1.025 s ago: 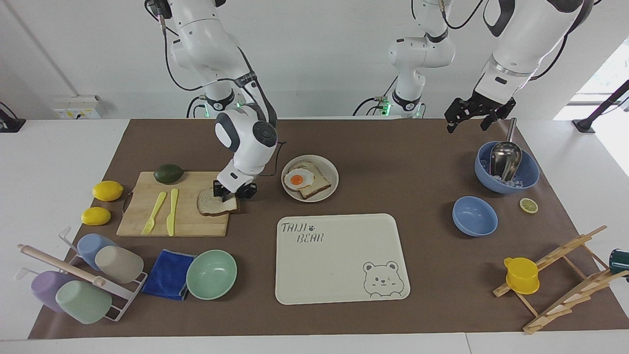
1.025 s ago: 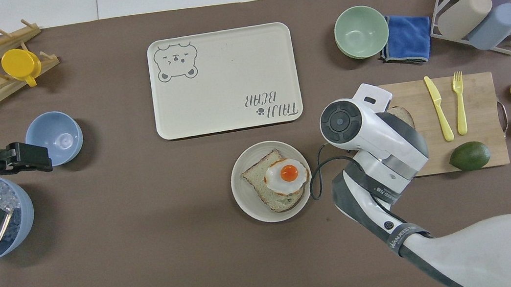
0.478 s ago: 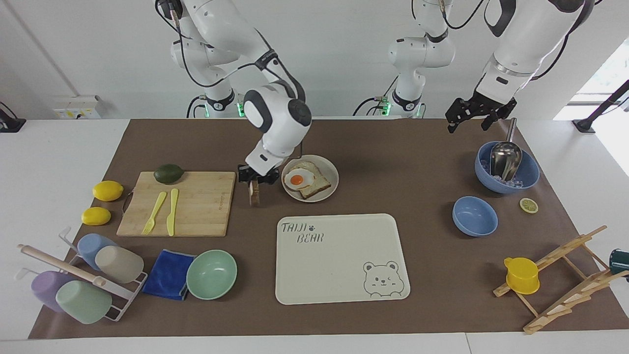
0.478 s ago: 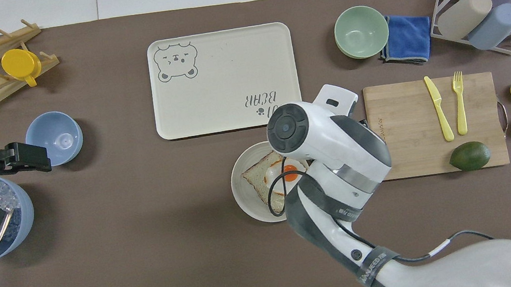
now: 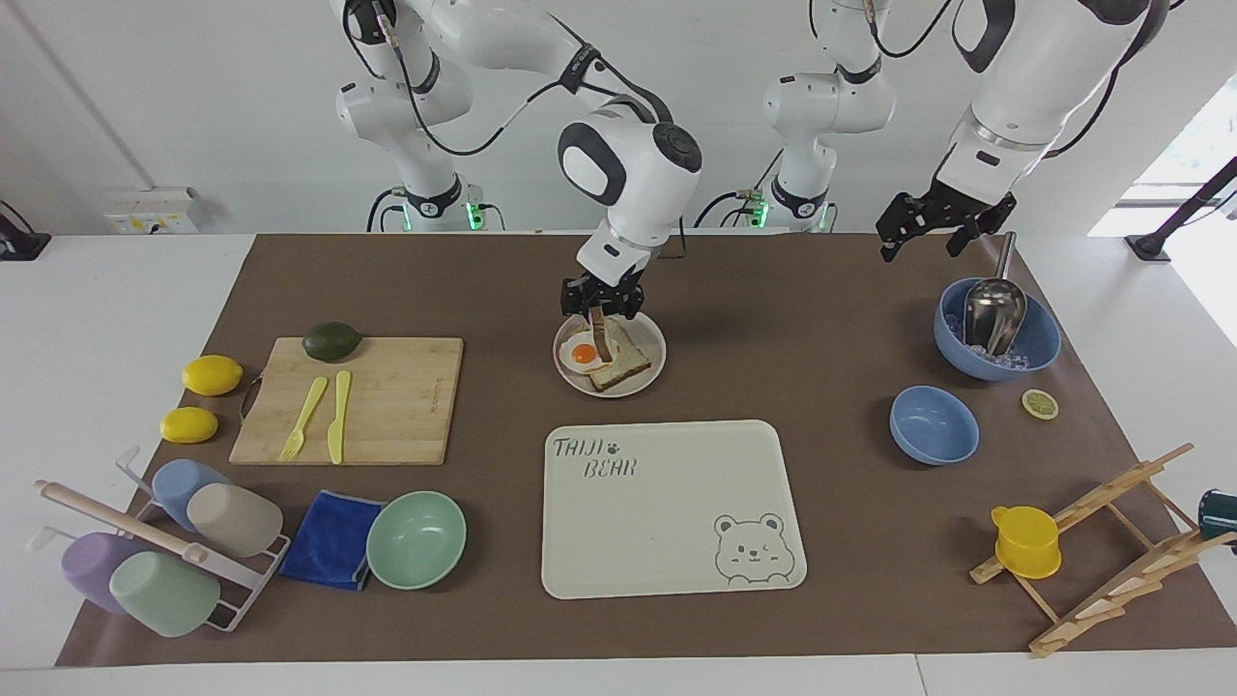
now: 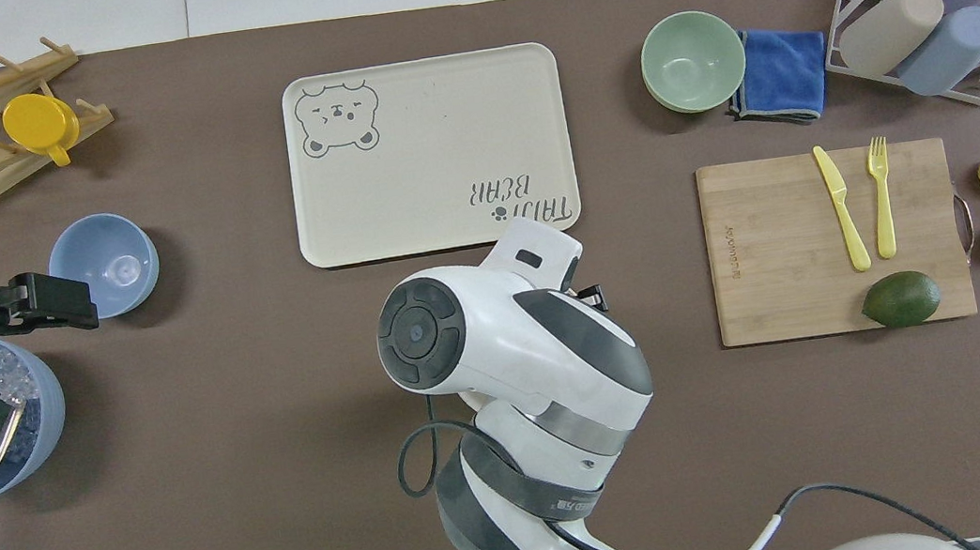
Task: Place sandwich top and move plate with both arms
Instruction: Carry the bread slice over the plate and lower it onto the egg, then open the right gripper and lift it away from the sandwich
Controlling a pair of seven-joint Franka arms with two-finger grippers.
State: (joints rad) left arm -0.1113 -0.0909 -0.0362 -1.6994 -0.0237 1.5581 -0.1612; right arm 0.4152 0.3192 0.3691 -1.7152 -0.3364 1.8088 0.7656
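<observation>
My right gripper (image 5: 601,314) is shut on the sandwich top (image 5: 601,340), a brown-crusted bread slice that hangs on edge just over the egg toast (image 5: 623,362). The egg toast lies on the small round plate (image 5: 649,369), which stands between the robots and the bear tray (image 5: 667,503). In the overhead view the right arm (image 6: 509,348) hides the plate and the slice. My left gripper (image 5: 916,251) is open and empty, and it waits in the air beside the blue ice bowl (image 5: 1039,338); it also shows in the overhead view (image 6: 68,302).
A cutting board (image 5: 387,406) with a yellow fork, a knife and an avocado lies toward the right arm's end. A mint bowl (image 5: 416,539), a blue cloth and a cup rack stand farther out. A small blue bowl (image 5: 933,423) and a wooden rack (image 5: 1111,541) are toward the left arm's end.
My right gripper has lifted the bread slice off the cutting board and carried it sideways to over the plate. The left arm has not moved.
</observation>
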